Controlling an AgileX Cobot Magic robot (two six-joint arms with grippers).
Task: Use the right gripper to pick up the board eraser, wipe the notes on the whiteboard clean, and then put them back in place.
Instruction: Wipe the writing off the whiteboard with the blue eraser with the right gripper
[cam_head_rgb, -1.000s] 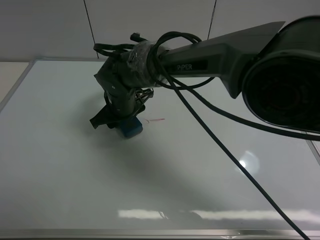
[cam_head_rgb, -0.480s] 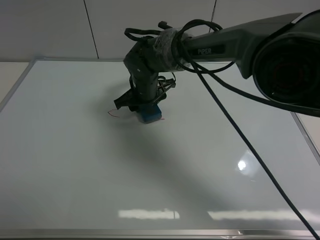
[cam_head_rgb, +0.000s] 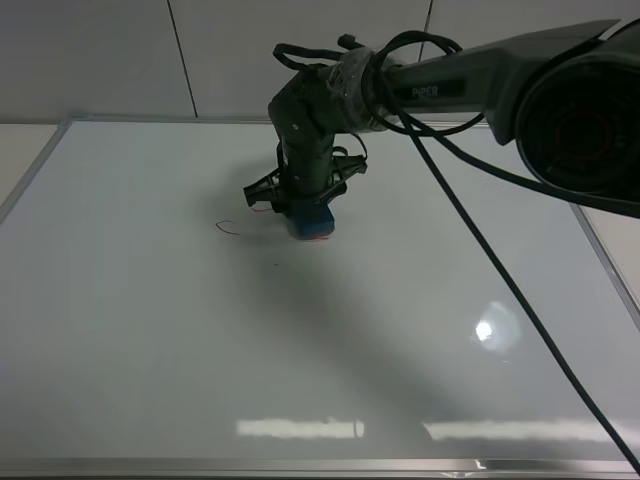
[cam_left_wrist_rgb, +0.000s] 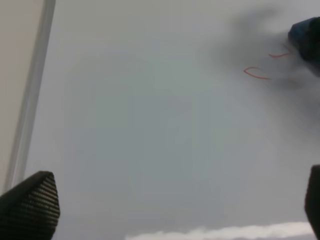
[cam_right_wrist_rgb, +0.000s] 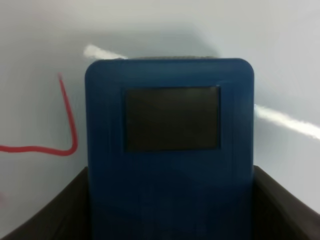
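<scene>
My right gripper (cam_head_rgb: 306, 208) reaches across to the middle of the whiteboard (cam_head_rgb: 150, 330). It is shut on the teal-blue board eraser (cam_head_rgb: 313, 224) and presses it onto the board. In the right wrist view the eraser (cam_right_wrist_rgb: 169, 150) fills the gap between both black fingers (cam_right_wrist_rgb: 47, 217). What shows of the red notes is a small loop (cam_head_rgb: 228, 227) left of the eraser and a short stroke (cam_head_rgb: 258, 210) by the gripper. A red line (cam_right_wrist_rgb: 67, 135) lies right beside the eraser. The left wrist view shows the notes (cam_left_wrist_rgb: 256, 74), the eraser (cam_left_wrist_rgb: 304, 35) and my open, empty left gripper (cam_left_wrist_rgb: 170, 210).
The board's silver frame (cam_head_rgb: 300, 466) runs along the front edge, and its left side (cam_left_wrist_rgb: 30, 100) shows in the left wrist view. Black cables (cam_head_rgb: 480, 270) trail from the right arm over the board's right half. A white tiled wall (cam_head_rgb: 100, 50) stands behind.
My right gripper has slid the eraser to the right and farther back across the board. The red stroke to the right of the eraser is now mostly hidden under it. Red marks now show to its left.
</scene>
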